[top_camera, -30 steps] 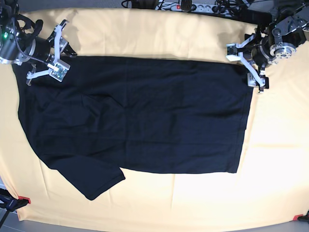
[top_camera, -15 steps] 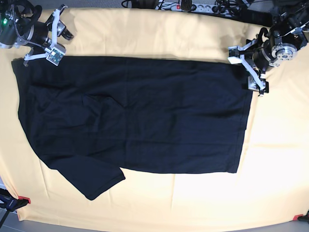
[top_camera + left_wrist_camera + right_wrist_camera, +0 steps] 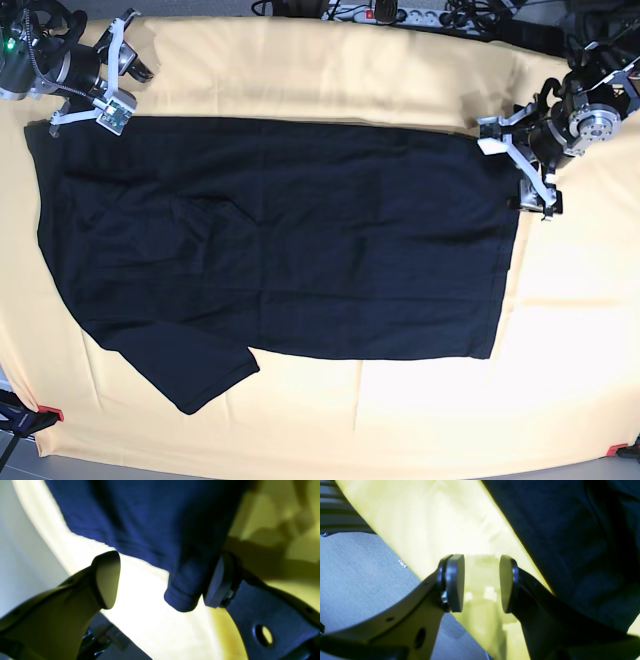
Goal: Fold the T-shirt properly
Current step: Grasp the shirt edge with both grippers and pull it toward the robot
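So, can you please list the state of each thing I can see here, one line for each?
T-shirt: spread flat on the cloth, partly folded, one sleeve sticking out.
Yellow cloth: spread out under the T-shirt.
Left gripper: open, shirt corner between its fingers, not clamped.
Right gripper: open, empty, beside the shirt's edge.
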Tool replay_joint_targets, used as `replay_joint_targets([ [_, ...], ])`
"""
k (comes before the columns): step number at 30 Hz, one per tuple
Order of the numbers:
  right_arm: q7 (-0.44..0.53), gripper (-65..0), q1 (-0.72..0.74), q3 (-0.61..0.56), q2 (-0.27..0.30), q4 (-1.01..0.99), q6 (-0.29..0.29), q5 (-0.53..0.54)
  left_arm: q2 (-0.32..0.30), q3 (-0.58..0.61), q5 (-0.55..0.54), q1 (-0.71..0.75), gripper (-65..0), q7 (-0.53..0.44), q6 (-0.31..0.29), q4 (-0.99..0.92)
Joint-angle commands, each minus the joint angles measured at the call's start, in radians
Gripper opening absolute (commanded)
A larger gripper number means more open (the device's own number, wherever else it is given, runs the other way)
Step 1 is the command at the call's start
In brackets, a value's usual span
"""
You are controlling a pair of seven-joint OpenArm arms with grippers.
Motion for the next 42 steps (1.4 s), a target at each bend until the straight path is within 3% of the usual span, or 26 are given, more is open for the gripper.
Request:
replay_joint_targets([
  [1,0.015,-40.6,0.000,0.010,0.014,0.015,0.003,0.003,-0.019,-0.011,-0.005,-0.018,-16.2,0.000,0.017,0.008],
  [4,0.015,-40.7,0.000,0.010,0.014,0.015,0.003,0.003,-0.019,-0.011,-0.061,-0.018,-16.2,-0.026,0.012,0.007],
  [10,0.018,-40.7,0.000,0.009,0.014,0.015,0.009,0.002,0.016,-0.011,-0.146,-0.019,-17.2,-0.025,-0.073,0.007],
  [12,0.019,-40.7,0.000,0.010,0.014,0.015,0.023,-0.024,0.027,-0.011,-0.146,-0.019,-26.5,-0.024,-0.077,0.007],
  [13,0.019,-40.7,0.000,0.009,0.014,0.015,0.023,-0.048,0.029,-0.011,-0.146,-0.019,-34.9,-0.022,-0.077,0.007],
  [15,0.019,-40.6,0.000,0.009,0.014,0.014,0.016,-0.092,0.029,-0.011,-0.141,-0.019,-57.7,-0.016,-0.077,0.007],
  [16,0.019,-40.7,0.000,0.010,0.014,0.014,0.009,-0.110,0.029,-0.011,-0.134,-0.019,-65.0,-0.012,-0.077,0.007],
  [20,0.026,-40.6,0.000,0.009,0.014,0.013,0.006,-0.186,0.029,-0.011,-0.123,-0.019,-65.0,0.014,-0.058,0.007],
  [26,0.102,-40.6,0.000,0.009,0.015,-0.087,0.014,-0.388,0.026,-0.011,-0.116,-0.019,-65.0,0.018,-0.059,0.007],
  [28,0.130,-37.0,0.000,0.010,0.018,-0.134,0.021,-0.429,0.027,-0.011,-0.116,-0.019,-65.0,0.034,-0.059,0.007],
  [31,0.185,-29.9,0.003,0.010,0.029,-0.186,0.022,-0.440,0.027,-0.011,-0.117,-0.019,-65.0,0.035,-0.059,0.007],
  [38,0.256,-29.8,0.053,0.009,0.045,-0.298,0.025,-0.464,0.027,-0.011,-0.116,-0.019,-65.0,0.031,-0.059,0.007],
  [42,0.290,-29.8,0.114,0.009,0.045,-0.390,0.065,-0.457,0.027,-0.011,-0.116,-0.019,-65.0,0.031,-0.059,0.007],
])
